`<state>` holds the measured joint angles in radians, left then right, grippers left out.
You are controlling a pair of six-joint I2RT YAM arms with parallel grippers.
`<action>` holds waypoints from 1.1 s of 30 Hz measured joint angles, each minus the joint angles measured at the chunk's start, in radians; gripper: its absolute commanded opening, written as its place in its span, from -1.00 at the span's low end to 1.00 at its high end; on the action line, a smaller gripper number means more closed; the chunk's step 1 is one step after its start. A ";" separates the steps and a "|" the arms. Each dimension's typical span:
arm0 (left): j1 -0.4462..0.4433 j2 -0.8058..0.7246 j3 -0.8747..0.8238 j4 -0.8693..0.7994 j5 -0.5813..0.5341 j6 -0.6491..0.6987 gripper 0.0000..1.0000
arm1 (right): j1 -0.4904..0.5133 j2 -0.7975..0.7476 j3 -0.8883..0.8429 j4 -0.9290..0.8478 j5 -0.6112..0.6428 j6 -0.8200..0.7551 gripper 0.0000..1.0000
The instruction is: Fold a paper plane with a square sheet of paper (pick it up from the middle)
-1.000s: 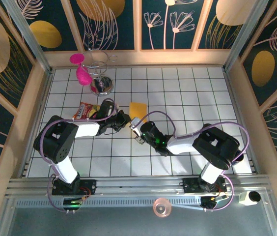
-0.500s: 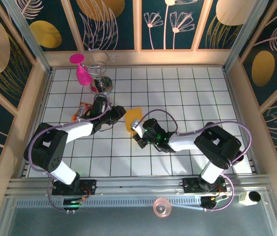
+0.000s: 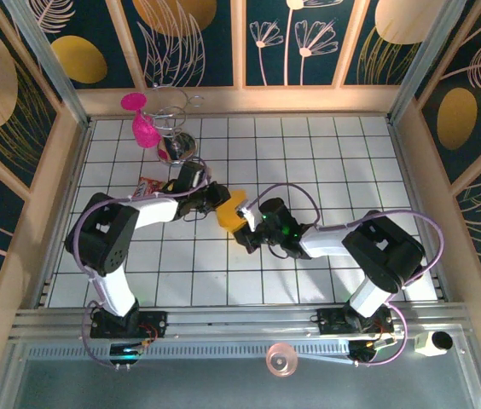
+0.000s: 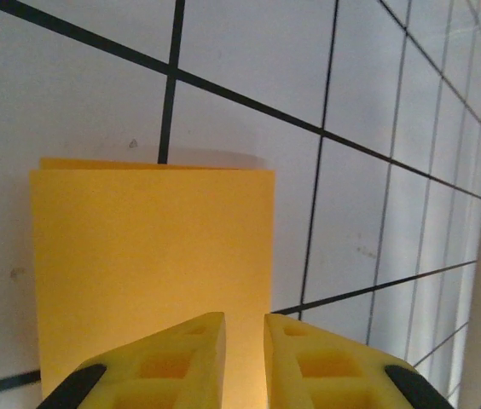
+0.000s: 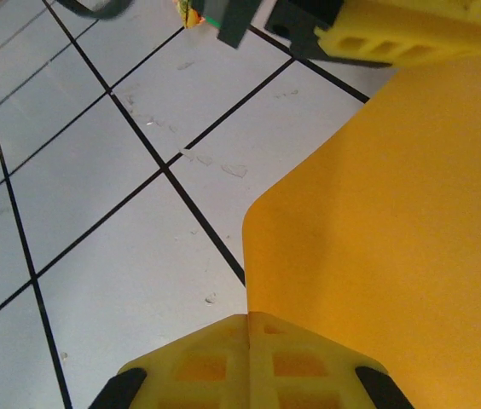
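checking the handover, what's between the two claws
the folded orange-yellow paper, seen in the top view; the right claw is shut on its edge, the left claw sits at the opposite side

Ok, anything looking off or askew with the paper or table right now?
On the folded sheet, the back layer peeks past the front along one edge: not flush. It bows where the right gripper pinches it. A snack packet lies by the left arm.
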<state>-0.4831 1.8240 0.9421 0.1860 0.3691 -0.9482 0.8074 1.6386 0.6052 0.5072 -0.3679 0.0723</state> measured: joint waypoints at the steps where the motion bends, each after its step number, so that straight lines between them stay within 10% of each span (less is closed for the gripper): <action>1: 0.000 0.013 0.011 -0.015 -0.002 0.006 -0.63 | -0.004 0.000 -0.003 0.008 -0.006 0.012 -1.00; 33: -0.002 0.137 0.148 -0.189 -0.040 0.165 -0.73 | -0.081 0.090 0.029 0.020 0.079 0.176 -1.00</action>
<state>-0.4847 1.9606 1.0897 -0.0029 0.3286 -0.7834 0.7261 1.7290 0.6342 0.5274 -0.2890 0.2485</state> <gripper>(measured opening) 0.141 0.051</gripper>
